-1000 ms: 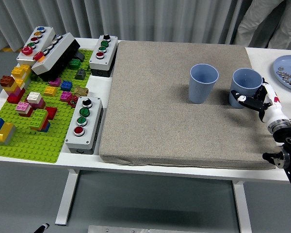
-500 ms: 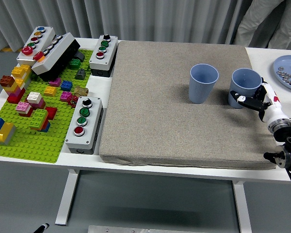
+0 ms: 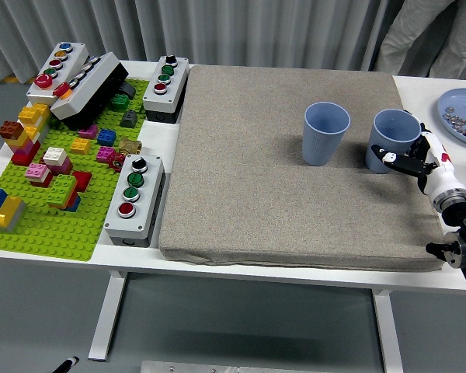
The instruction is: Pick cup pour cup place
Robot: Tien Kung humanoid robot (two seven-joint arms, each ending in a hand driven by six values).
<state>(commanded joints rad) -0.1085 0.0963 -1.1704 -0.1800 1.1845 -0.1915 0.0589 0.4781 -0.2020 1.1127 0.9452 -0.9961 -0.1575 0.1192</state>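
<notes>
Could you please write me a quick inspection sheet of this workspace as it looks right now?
Surface: white table with a grey mat on it.
Job's things: two blue cups, left cup and right cup, upright on the mat.
Clutter: green brick plate, button boxes, blue plate at far right.
Grippers: right hand at the right cup's side; grasp unclear. Left arm unseen.
Cables: nothing seen.
Surroundings: curtain; person's legs at top right.

Right robot hand (image 3: 410,160) grips the blue cup (image 3: 394,140).
</notes>
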